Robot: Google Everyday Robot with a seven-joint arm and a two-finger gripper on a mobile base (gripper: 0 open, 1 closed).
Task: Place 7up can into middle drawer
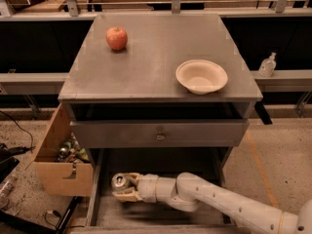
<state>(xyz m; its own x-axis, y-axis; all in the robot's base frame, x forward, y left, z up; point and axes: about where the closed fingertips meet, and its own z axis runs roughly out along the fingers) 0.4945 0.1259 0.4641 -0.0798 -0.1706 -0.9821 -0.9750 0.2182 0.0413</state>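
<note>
- the hand (pixel 126 189) is inside the open middle drawer (pixel 127 217), toward its left side, closed around the 7up can (pixel 120 181); the white arm reaches in from the right.
- the step in hand looks like the set-down: lower the can straight down until its base meets the plank floor, part the fingers only as far as needed, then draw back to the right along the arm's own line.
- keep off the drawer's left wall (the can sits near it) and stay below the drawer front (pixel 158 133) when backing out.
- whether the base touches the floor yet, i cannot tell.
- the can's shiny top faces up, so its long axis runs about vertical, perhaps leaning a little; level it before letting go.
- the apple (pixel 117 37) and bowl (pixel 201 76) on the table (pixel 146 67) are well out of the way.
</note>
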